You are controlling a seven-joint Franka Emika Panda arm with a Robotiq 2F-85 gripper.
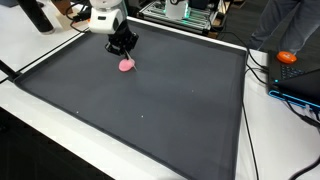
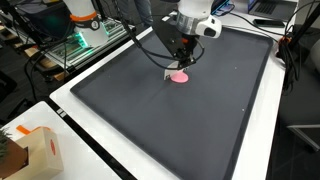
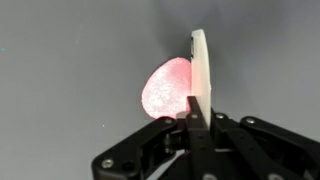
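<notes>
Gripper low over dark mat, fingers clenched on a thin white tool, pink lump just beside tips.

A dark mat covers the white table — cluttered equipment racks behind.

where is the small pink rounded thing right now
In an exterior view the small pink rounded object lies on the dark grey mat, right under the gripper, near the mat's far edge.
</notes>
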